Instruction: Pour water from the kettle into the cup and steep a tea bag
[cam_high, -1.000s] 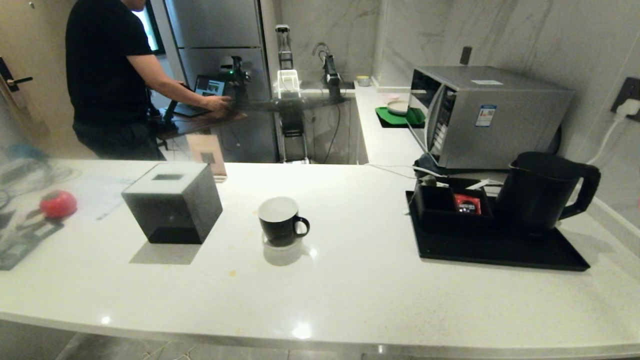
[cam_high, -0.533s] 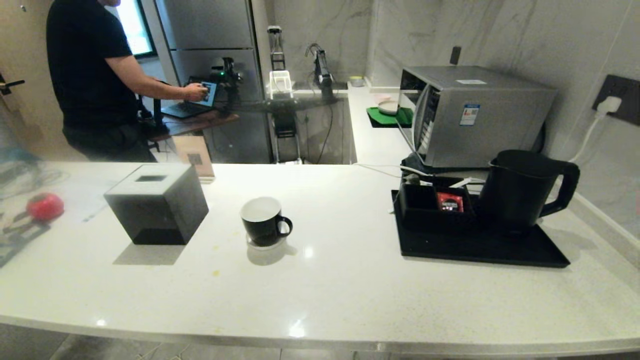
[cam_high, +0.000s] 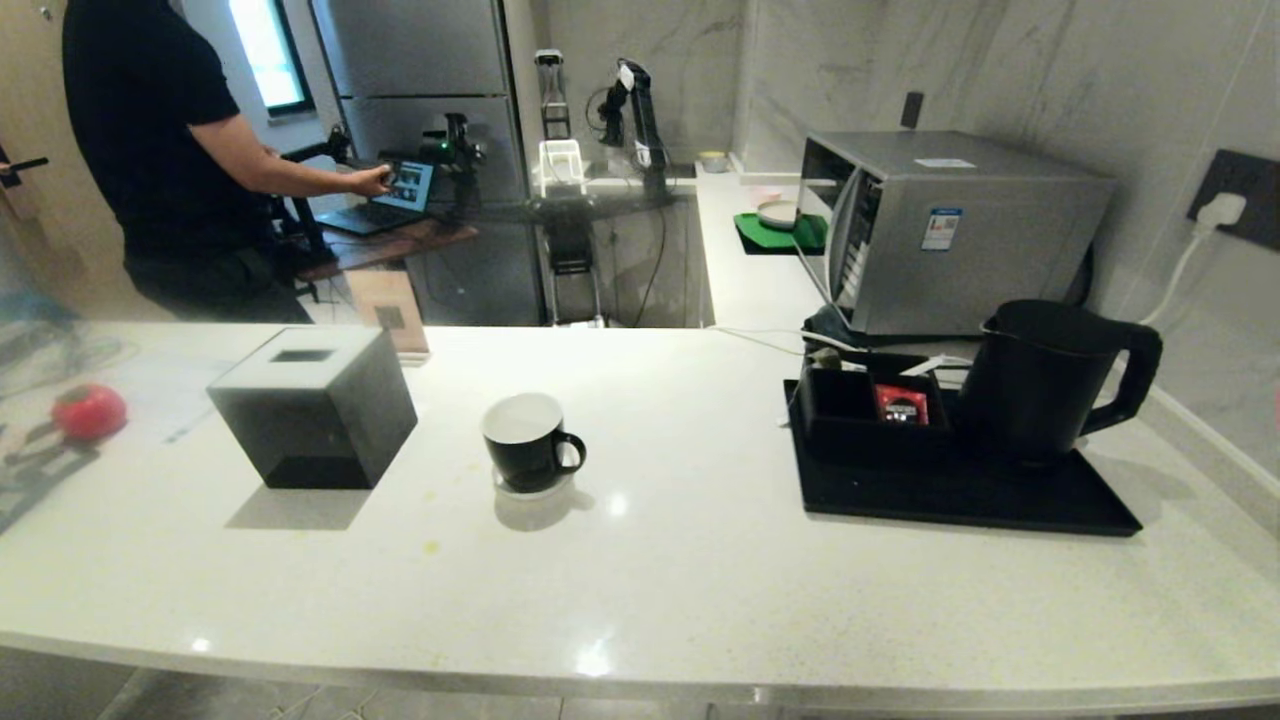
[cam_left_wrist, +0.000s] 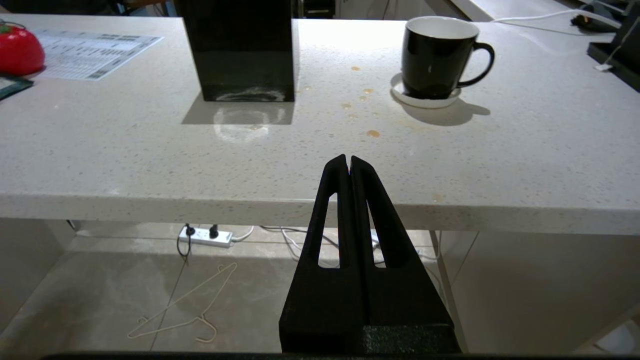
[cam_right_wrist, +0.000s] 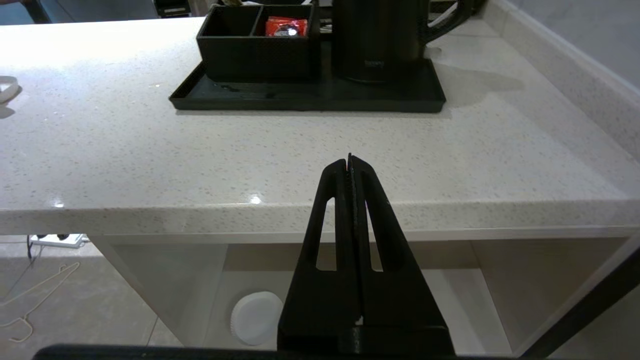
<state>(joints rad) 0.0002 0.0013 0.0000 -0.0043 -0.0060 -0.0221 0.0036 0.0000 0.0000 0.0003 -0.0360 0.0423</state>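
While both arms hang parked short of the counter's (cam_high: 700, 590) near edge, the left gripper (cam_left_wrist: 349, 161) and right gripper (cam_right_wrist: 349, 159) stay out of the head view, each clenched on nothing. On its saucer (cam_high: 528, 487), the cup (cam_high: 528, 441) sits mid-counter, right of a black box (cam_high: 312, 405). Well to the right, the kettle (cam_high: 1045, 380) stands on a black tray (cam_high: 960, 495) beside an organizer (cam_high: 868, 412) holding a red packet (cam_high: 899, 403).

- Worktop (cam_high: 700, 580): pale speckled stone, polished, reflective.
- Cup (cam_high: 528, 441) on the worktop: glossy black, white interior.
- Kettle (cam_high: 1040, 380): matt black.
- Tray (cam_high: 960, 495) beneath the kettle: matt black.
- Microwave (cam_high: 950, 230) behind the kettle: brushed metal.
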